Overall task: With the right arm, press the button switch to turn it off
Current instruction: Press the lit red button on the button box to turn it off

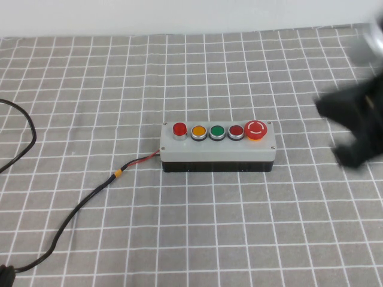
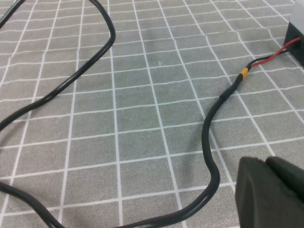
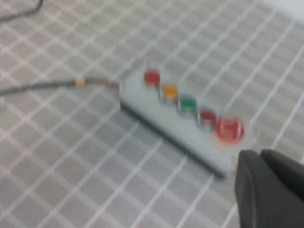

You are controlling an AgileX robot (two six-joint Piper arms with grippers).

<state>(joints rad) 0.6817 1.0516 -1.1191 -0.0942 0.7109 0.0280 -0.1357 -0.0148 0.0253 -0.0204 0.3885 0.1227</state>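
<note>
A grey button box (image 1: 218,152) lies mid-table with a row of five buttons: red (image 1: 179,129), orange (image 1: 198,131), green (image 1: 216,131), dark red (image 1: 236,131) and a large red mushroom button (image 1: 256,128) at its right end. My right gripper (image 1: 353,134) hovers blurred to the right of the box, apart from it. The right wrist view has the right gripper (image 3: 260,154) shut and empty, close to the mushroom button (image 3: 230,128). My left gripper (image 2: 266,164) is shut and empty, low over the cloth beside the cable (image 2: 209,137).
A black cable (image 1: 78,206) with an orange band (image 1: 118,173) and red lead runs from the box's left end toward the front left, then loops back along the left edge. A grey checked cloth (image 1: 179,72) covers the table; a white wall lies behind.
</note>
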